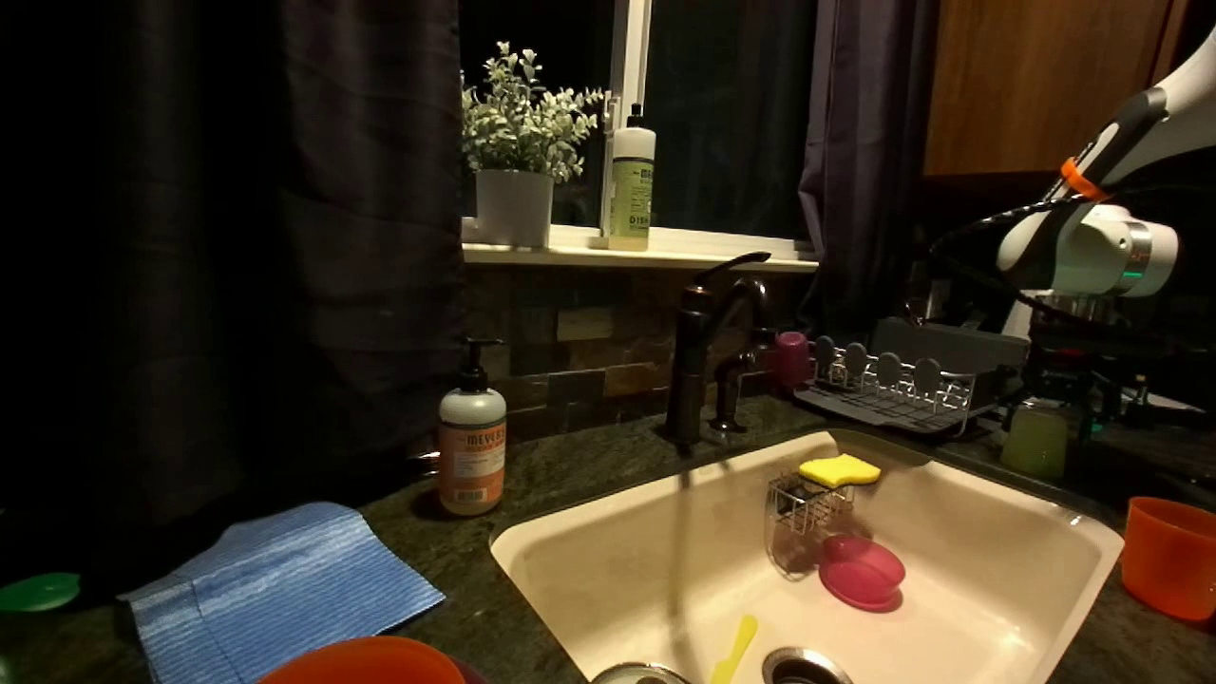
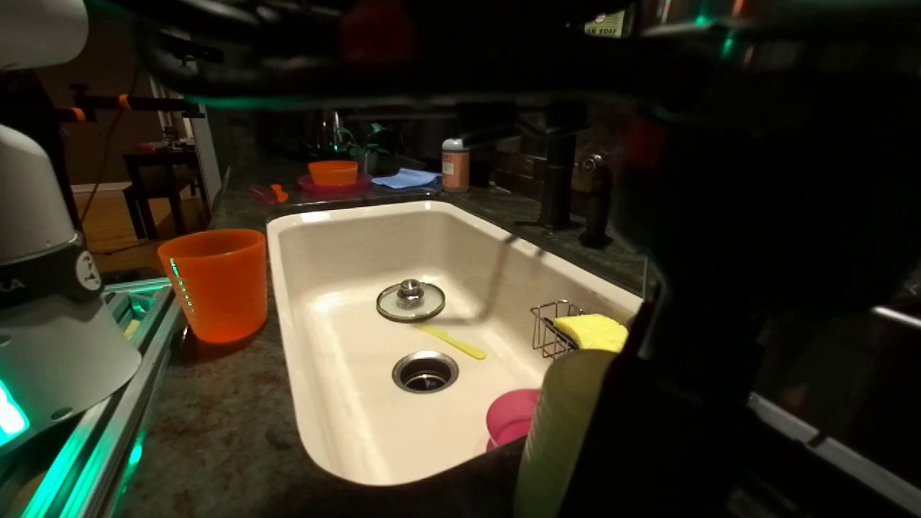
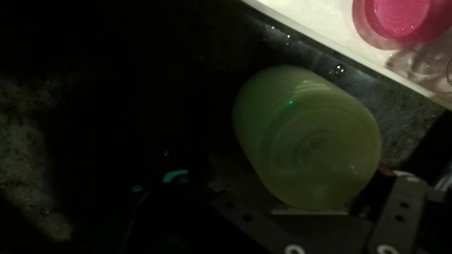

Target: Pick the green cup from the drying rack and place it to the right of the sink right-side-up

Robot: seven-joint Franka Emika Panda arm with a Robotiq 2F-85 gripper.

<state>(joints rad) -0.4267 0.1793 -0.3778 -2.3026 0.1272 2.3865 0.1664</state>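
The gripper [image 3: 312,180] is positioned directly above the green cup [image 3: 317,148], with its jaws released and spread wide; the wrist view shows a gap between one finger and the cup wall, while contact on the opposite side cannot be determined. The green cup is located at the dark counter [image 1: 589,461], just beyond the right edge of the sink [image 1: 608,560], with its closed base apparently facing upward. The drying rack [image 1: 883,404] is situated left of the green cup, behind the far right corner of the sink; a pink cup [image 1: 791,359] is at its left end. An orange cup [image 1: 1173,556] stands right of the sink, nearer than the green cup. Inside the sink, a yellow sponge [image 1: 841,470] rests on a wire caddy [image 1: 807,508], a pink bowl [image 1: 860,575] sits near the caddy, and a yellow knife [image 2: 453,342] and a glass lid [image 2: 399,308] lie near the drain [image 2: 424,373].
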